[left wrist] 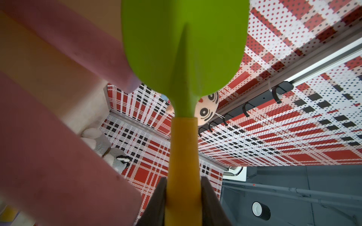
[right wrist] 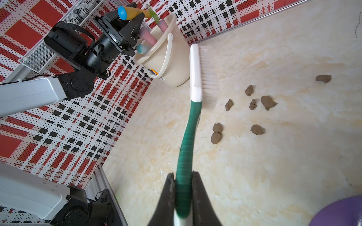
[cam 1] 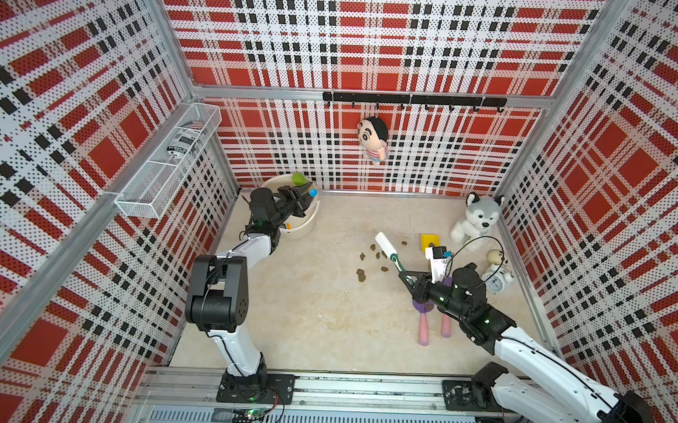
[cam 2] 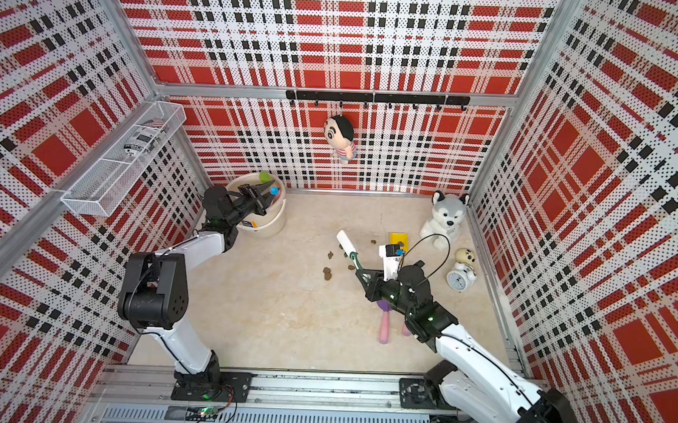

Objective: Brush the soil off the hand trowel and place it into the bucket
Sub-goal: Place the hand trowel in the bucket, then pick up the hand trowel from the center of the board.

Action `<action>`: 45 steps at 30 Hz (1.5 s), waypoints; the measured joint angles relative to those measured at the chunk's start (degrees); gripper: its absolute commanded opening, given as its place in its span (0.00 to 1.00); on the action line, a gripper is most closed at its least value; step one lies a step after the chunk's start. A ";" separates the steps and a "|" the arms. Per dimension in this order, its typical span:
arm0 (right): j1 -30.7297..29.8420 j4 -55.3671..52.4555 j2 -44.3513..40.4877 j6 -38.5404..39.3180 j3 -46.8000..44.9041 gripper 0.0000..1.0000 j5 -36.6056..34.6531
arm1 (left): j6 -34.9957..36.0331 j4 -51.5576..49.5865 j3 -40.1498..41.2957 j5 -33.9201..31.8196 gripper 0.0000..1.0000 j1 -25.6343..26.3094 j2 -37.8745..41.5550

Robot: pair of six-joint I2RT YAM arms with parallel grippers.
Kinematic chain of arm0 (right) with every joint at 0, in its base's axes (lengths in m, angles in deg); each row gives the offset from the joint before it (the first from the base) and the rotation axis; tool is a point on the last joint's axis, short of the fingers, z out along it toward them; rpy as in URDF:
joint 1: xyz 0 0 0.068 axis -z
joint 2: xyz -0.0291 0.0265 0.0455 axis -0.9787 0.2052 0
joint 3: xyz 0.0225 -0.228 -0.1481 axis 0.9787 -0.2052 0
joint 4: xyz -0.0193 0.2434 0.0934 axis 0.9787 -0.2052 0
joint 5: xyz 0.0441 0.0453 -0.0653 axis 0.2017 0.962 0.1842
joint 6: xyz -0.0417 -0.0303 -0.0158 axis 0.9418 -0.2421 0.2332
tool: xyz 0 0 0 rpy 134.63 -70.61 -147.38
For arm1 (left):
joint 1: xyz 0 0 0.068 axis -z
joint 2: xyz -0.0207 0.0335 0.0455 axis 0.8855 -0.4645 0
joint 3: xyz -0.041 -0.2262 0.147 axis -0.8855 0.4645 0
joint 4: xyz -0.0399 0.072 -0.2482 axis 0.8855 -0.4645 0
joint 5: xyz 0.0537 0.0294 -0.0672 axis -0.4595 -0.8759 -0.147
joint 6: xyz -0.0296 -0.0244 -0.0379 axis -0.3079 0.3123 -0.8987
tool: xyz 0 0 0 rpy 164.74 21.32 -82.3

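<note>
The hand trowel has a green blade and a yellow handle with a blue end cap. My left gripper is shut on that handle and holds the trowel over the open top of the cream bucket at the back left. My right gripper is shut on the green handle of a white-headed brush, held well above the floor in both top views. Several lumps of soil lie on the floor beside the brush head. I see no soil on the blade.
Pink-handled tools stand in the bucket. Two more pink and purple tools lie under my right arm. A husky plush, an alarm clock and a yellow block sit at the right. A doll hangs on the back wall.
</note>
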 measured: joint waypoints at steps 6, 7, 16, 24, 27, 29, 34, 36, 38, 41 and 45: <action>0.00 -0.33 -0.07 -0.15 0.00 0.00 -0.17 | 0.81 0.70 0.00 0.02 0.42 -0.24 0.02; 0.00 -0.35 -0.11 -0.20 0.00 0.00 -0.20 | 1.20 0.83 -0.02 0.02 0.43 -0.37 0.02; 0.00 -0.46 -0.24 -0.48 0.00 0.00 -0.20 | 6.54 0.09 -0.39 -0.46 0.65 -1.29 1.05; 0.00 -0.70 -0.94 -0.83 0.00 0.00 -0.24 | 14.82 -6.21 -0.61 -2.95 0.73 -1.33 6.64; 0.00 -0.68 -1.20 -0.83 0.00 0.00 -0.42 | 21.09 -12.09 -2.03 -5.22 0.73 -0.92 10.27; 0.00 -0.70 -1.22 -0.85 0.00 0.00 -0.61 | 25.90 -16.63 -3.34 -7.63 0.72 -0.31 13.00; 0.00 -1.31 -1.22 -0.85 0.15 0.00 -2.45 | 39.95 -28.74 -7.34 -17.40 0.69 6.38 19.93; 0.00 -2.56 -1.22 -0.79 0.63 0.00 -3.89 | 45.68 -32.63 -8.11 -22.71 0.69 12.39 22.56; 0.00 -3.65 -1.22 -0.66 1.27 0.00 -5.53 | 49.96 -35.58 -8.13 -27.78 0.68 18.49 24.22; 0.11 -4.90 -1.40 -0.57 2.16 0.00 -8.48 | 54.90 -39.19 -8.09 -35.06 0.68 28.09 24.70; 0.98 -6.69 -2.84 -1.11 2.23 0.00 -12.87 | 58.69 -42.01 -8.07 -43.71 0.68 38.99 22.45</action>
